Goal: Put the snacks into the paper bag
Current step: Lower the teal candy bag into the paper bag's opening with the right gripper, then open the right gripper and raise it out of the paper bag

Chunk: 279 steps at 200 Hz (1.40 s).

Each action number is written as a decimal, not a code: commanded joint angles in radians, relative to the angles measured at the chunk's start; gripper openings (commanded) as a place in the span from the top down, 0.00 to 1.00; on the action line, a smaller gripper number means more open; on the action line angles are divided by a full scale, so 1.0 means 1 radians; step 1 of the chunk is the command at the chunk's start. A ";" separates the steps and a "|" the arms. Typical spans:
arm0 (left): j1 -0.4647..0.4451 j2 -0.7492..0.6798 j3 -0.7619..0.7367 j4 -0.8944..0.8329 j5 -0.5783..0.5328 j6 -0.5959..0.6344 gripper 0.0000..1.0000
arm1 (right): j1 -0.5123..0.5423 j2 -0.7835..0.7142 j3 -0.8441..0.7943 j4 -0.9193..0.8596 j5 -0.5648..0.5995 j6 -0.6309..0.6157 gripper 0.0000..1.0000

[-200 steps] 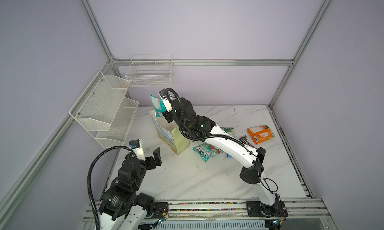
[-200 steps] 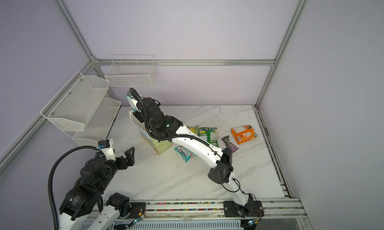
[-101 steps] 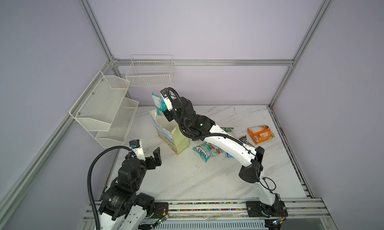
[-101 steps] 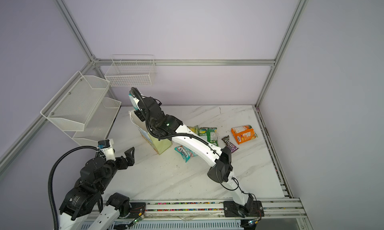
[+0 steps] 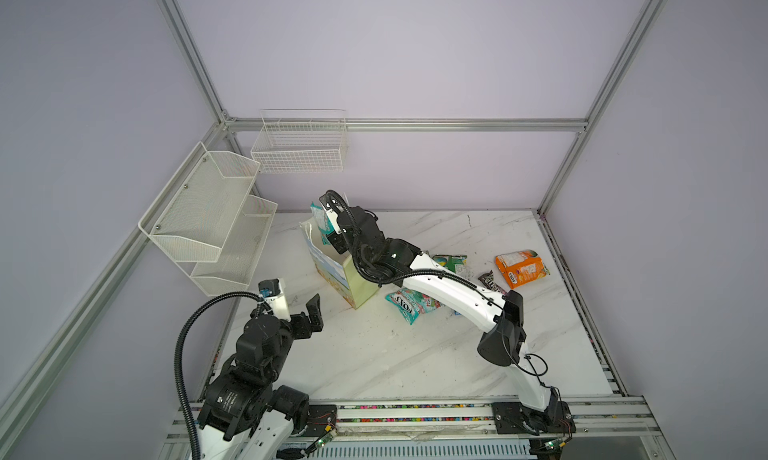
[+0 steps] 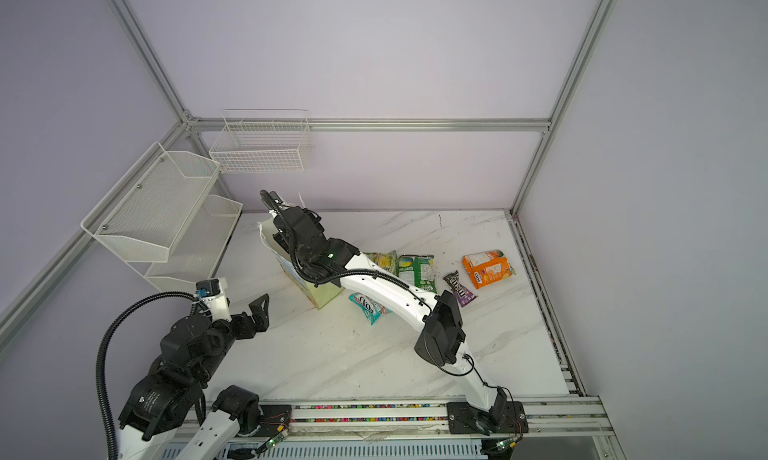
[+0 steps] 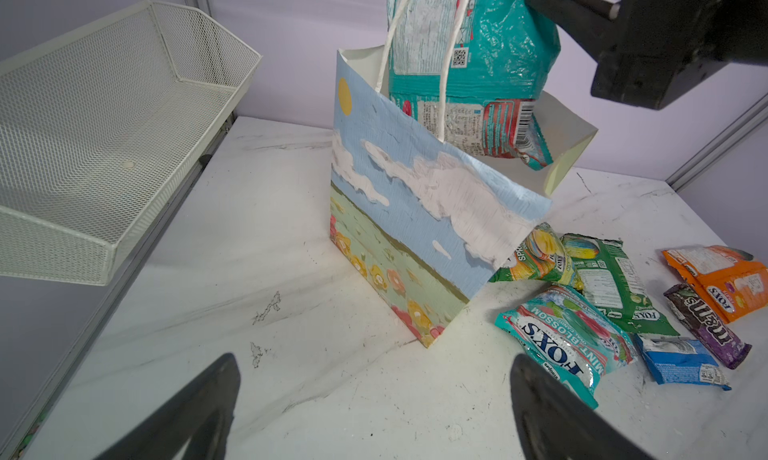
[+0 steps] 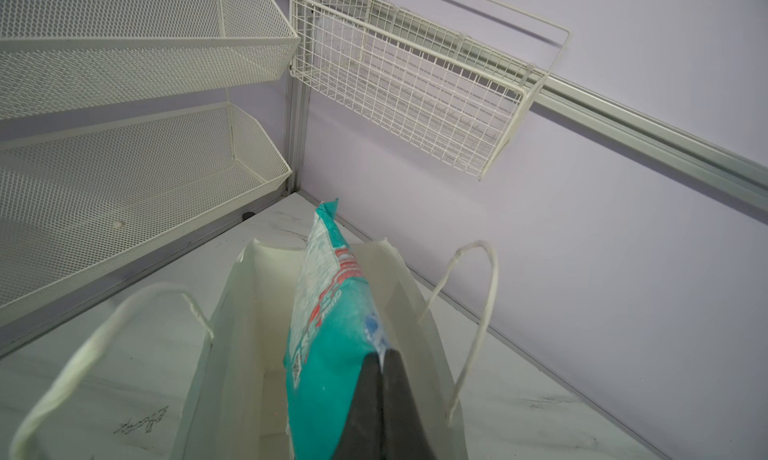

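The paper bag (image 5: 332, 266) (image 7: 415, 212) stands upright at the table's back left, its mouth open. My right gripper (image 8: 380, 356) (image 5: 330, 229) is shut on a teal packet (image 8: 328, 312) (image 7: 469, 63), which hangs on edge with its lower end inside the bag's mouth (image 8: 253, 354). Right of the bag lie a second teal packet (image 5: 409, 306) (image 7: 561, 345), two green packets (image 7: 611, 283) (image 7: 536, 258), a small blue one (image 7: 681, 360), a purple bar (image 6: 459, 289) and an orange packet (image 5: 521, 269). My left gripper (image 7: 374, 366) (image 5: 297, 308) hovers open in front of the bag, holding nothing.
Two white mesh baskets (image 5: 208, 221) hang on the left wall and a wire basket (image 5: 299, 146) on the back wall, just behind the bag. The bag's string handles (image 8: 473, 312) stand up on both sides of the held packet. A metal rail (image 5: 415, 412) runs along the table's front edge.
My right gripper has come down a little with the teal packet, toward the bag's mouth. The left arm has not moved.
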<state>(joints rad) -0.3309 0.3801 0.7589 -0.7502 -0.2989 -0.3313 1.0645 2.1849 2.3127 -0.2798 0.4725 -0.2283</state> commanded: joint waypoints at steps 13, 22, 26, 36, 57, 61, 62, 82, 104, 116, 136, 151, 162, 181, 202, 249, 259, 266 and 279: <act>-0.005 -0.003 -0.012 0.021 0.005 -0.005 0.00 | -0.006 -0.075 -0.010 0.075 0.034 0.012 1.00; -0.005 -0.003 -0.011 0.021 0.004 -0.005 0.00 | -0.006 -0.077 -0.016 0.078 0.034 0.012 1.00; -0.005 -0.003 -0.010 0.021 0.005 -0.005 0.00 | -0.006 -0.079 -0.018 0.079 0.034 0.012 1.00; -0.005 -0.003 -0.010 0.021 0.006 -0.005 0.00 | -0.006 -0.082 -0.022 0.082 0.035 0.013 1.00; -0.006 -0.004 -0.011 0.021 0.006 -0.005 0.00 | -0.006 -0.086 -0.024 0.085 0.039 0.012 1.00; -0.005 -0.004 -0.011 0.021 0.005 -0.005 0.00 | -0.006 -0.087 -0.025 0.086 0.040 0.012 1.00; -0.005 -0.004 -0.011 0.021 0.005 -0.005 0.00 | -0.007 -0.087 -0.025 0.086 0.040 0.012 1.00; -0.006 -0.004 -0.011 0.021 0.004 -0.005 0.00 | -0.006 -0.088 -0.024 0.084 0.040 0.015 1.00; -0.005 -0.004 -0.009 0.021 0.003 -0.005 0.00 | -0.006 -0.089 -0.024 0.083 0.040 0.016 1.00; -0.004 -0.004 -0.011 0.020 0.003 -0.005 0.00 | -0.006 -0.092 -0.027 0.085 0.040 0.017 1.00; -0.006 -0.004 -0.010 0.021 0.003 -0.005 0.00 | -0.006 -0.094 -0.029 0.087 0.041 0.018 0.98; -0.005 -0.004 -0.011 0.021 0.004 -0.005 0.00 | -0.006 -0.099 -0.029 0.086 0.039 0.020 0.91; -0.005 -0.004 -0.011 0.021 0.002 -0.005 0.00 | -0.006 -0.104 -0.030 0.085 0.033 0.023 0.82; -0.005 -0.004 -0.011 0.021 0.002 -0.006 0.00 | -0.005 -0.114 -0.029 0.083 0.019 0.028 0.71; -0.005 -0.004 -0.011 0.020 0.002 -0.005 0.00 | -0.003 -0.129 -0.029 0.082 0.005 0.033 0.63; -0.005 -0.003 -0.011 0.021 0.000 -0.005 0.00 | 0.003 -0.169 -0.049 0.084 -0.003 0.039 0.61; -0.005 -0.004 -0.010 0.020 0.001 -0.005 0.00 | 0.004 -0.183 -0.064 0.091 -0.005 0.042 0.60; -0.006 -0.003 -0.011 0.021 0.001 -0.005 0.00 | 0.005 -0.192 -0.076 0.094 -0.007 0.047 0.59; -0.005 -0.003 -0.011 0.022 0.001 -0.005 0.00 | 0.005 -0.211 -0.095 0.099 -0.013 0.057 0.57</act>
<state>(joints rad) -0.3309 0.3801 0.7589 -0.7502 -0.2989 -0.3313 1.0660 2.0327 2.2524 -0.2161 0.4728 -0.1959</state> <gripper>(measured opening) 0.997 0.413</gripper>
